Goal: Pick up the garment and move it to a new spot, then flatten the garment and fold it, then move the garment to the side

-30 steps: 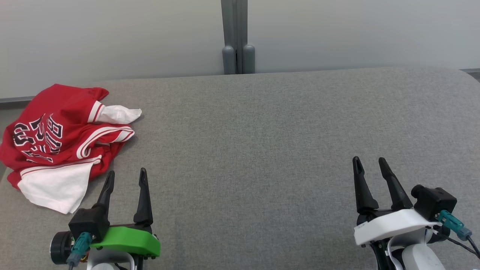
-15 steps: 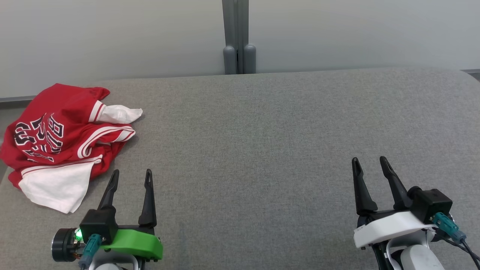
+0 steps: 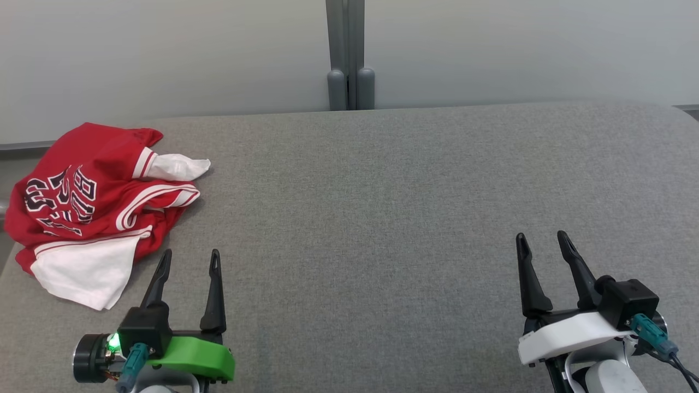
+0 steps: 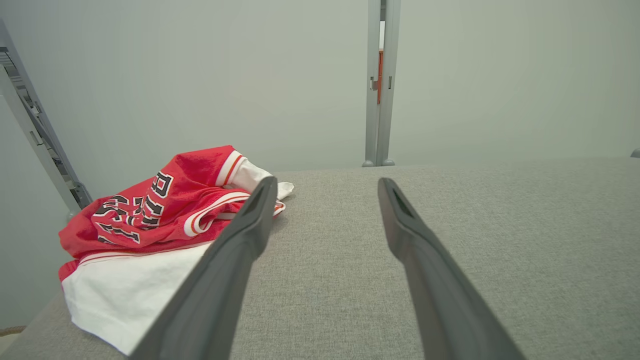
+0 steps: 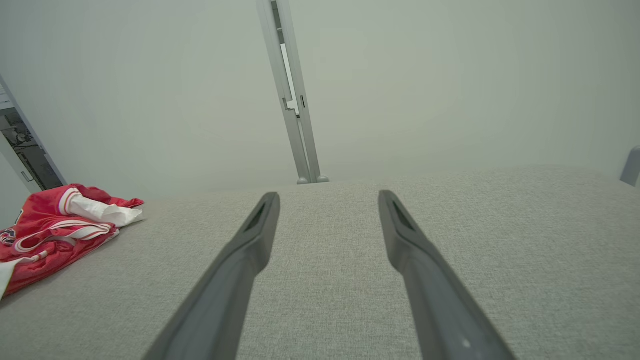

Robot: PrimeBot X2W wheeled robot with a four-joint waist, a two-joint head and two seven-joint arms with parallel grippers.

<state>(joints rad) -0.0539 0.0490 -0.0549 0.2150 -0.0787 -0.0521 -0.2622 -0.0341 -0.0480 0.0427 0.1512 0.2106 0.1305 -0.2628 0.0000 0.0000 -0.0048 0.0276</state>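
**A:** How do the grippers stand?

**B:** The left gripper (image 3: 191,254), on its green mount, has its two dark fingers (image 4: 240,250) spread wide with nothing between them. The right gripper (image 3: 540,236), on a white mount, is just as wide apart and just as empty. Both are held low over the grey fabric surface (image 3: 382,191), fingers pointing toward the far wall.

**A:** And the garment?

**B:** It's a red basketball jersey (image 3: 82,202) with white striped trim, and white cloth shows at its near end. It lies crumpled in a heap at the far left of the surface. The left gripper's tips are just beside its near edge without touching it. The right gripper is well apart, across the surface.

**A:** Which step is this?

**B:** The very first, I'd judge. The pick-up hasn't begun, and nothing is lifted, flattened or folded.

**A:** What does the next move call for?

**B:** The left arm is the natural one. It should swing left and forward, come down over a raised fold and close on a good bunch of cloth, so the heap lifts as one piece. The bare middle looks like the obvious new spot. The heap sits close to the left edge, so a careless push could send it over.

**A:** Any writing?

**B:** There are black block letters outlined in white across the red, turned sideways and broken by folds. I can make out what look like a B and a U, but the rest is unreadable. I can see no brand tag.
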